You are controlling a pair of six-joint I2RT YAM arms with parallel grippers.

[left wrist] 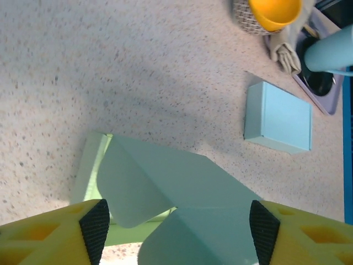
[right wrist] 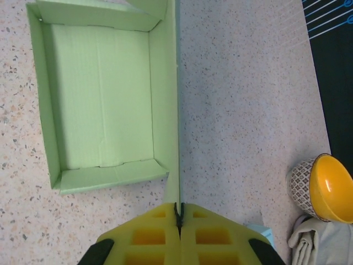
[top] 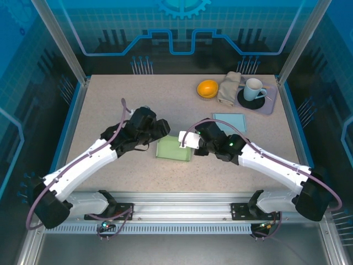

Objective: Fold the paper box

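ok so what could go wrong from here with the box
1. The right gripper is shut on the raised lid of the green box. A hard pull might crease or tear the paper, or drag the light box across the table.
2. The left gripper is open around loose flaps, holding nothing. Closing here could pinch two layers together or crush the fold.

I had open speckled tabletop point(top: 110, 99) along the left edge. The green paper box point(top: 174, 149) sat centre; a yellow ceramic bowl point(top: 208, 88), folded beige cloth point(top: 229, 88), pale mug point(top: 252, 88) on a purple tray point(top: 268, 106) and a flat blue cardboard box point(top: 229, 121) crowded the far right corner.
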